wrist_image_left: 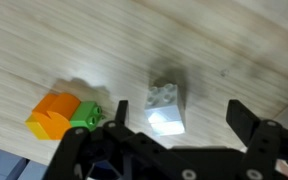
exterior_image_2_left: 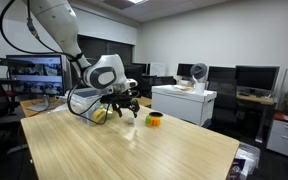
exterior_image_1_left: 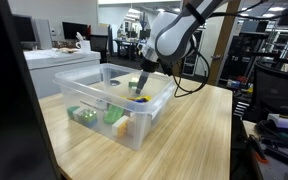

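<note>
In the wrist view my gripper (wrist_image_left: 176, 110) is open, with its two black fingers on either side of a small grey studded block (wrist_image_left: 165, 106) that lies on the wooden table (wrist_image_left: 234, 50). An orange and green block (wrist_image_left: 62, 114) lies to the left of it. In an exterior view the gripper (exterior_image_2_left: 120, 107) hovers just above the table with the orange and green block (exterior_image_2_left: 154, 119) beside it. In an exterior view the gripper (exterior_image_1_left: 141, 86) is down behind the clear bin (exterior_image_1_left: 109, 105). The grey block shows in one exterior view.
The clear plastic bin holds green and yellow pieces (exterior_image_1_left: 114, 116) and stands on the table near the arm; it also shows in an exterior view (exterior_image_2_left: 84, 102). A white box (exterior_image_2_left: 182, 103) stands past the table. Desks, monitors and shelves surround the table.
</note>
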Robot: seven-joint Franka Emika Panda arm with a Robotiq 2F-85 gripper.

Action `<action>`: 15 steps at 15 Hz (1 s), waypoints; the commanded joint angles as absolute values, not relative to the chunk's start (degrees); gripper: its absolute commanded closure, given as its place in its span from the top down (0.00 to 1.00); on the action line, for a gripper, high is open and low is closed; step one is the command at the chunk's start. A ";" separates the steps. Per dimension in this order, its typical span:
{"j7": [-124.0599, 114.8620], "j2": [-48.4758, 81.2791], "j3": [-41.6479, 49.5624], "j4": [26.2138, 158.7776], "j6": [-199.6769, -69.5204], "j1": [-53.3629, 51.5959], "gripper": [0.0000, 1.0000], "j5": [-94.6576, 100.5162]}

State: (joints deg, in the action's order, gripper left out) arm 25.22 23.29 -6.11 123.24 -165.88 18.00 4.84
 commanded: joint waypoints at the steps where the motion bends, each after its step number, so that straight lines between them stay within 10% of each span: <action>1: 27.74 23.23 -5.83 123.56 -167.71 18.14 1.00 4.46; 14: 23.12 30.65 -1.09 117.85 -171.10 12.78 0.98 7.18; 15: 22.77 30.94 -0.93 117.60 -171.42 12.53 0.74 6.97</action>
